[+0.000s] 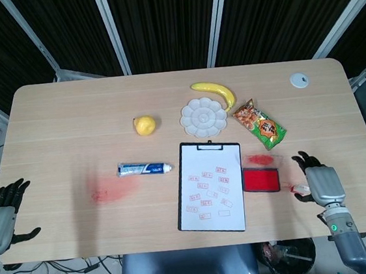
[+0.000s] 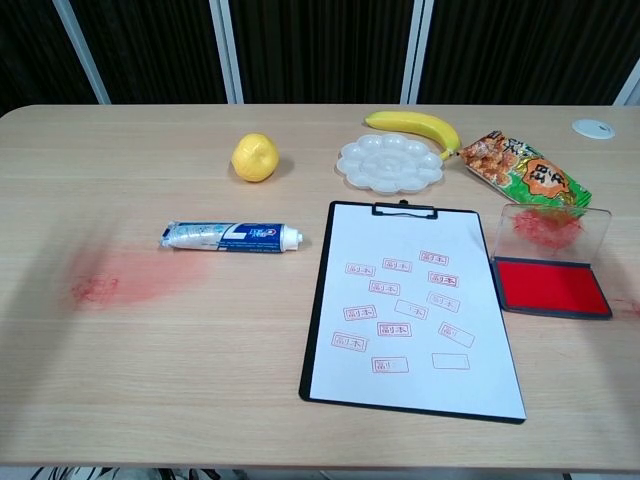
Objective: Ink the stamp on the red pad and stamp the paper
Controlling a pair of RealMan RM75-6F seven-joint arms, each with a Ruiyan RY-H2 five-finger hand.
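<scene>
Wooden bench [image 1: 69, 116] carries clipboard paper [image 1: 210, 188] mid-front, red ink pad [image 1: 261, 179] touching its right edge. Right hand [image 1: 322, 184], fingers spread, grasping nothing, sits nearer. Small stamp [image 1: 300, 189] lies just left of it, long axis across, pointing unclear. Left hand [image 1: 0, 214] open, well apart.

Red pad [image 2: 550, 286], white paper [image 2: 408, 310] with red stamps, yellow banana [image 2: 415, 124].

On the pale wooden worktop [image 1: 69, 116]: a yellow lemon [image 1: 145, 125] at ten o'clock; a white flower-shaped palette [image 1: 203, 116] with a curved yellow banana [image 1: 215, 92] touching it at twelve; a green snack packet [image 1: 260, 124] at two; a blue-and-white toothpaste tube [image 1: 144, 169] at nine.
</scene>
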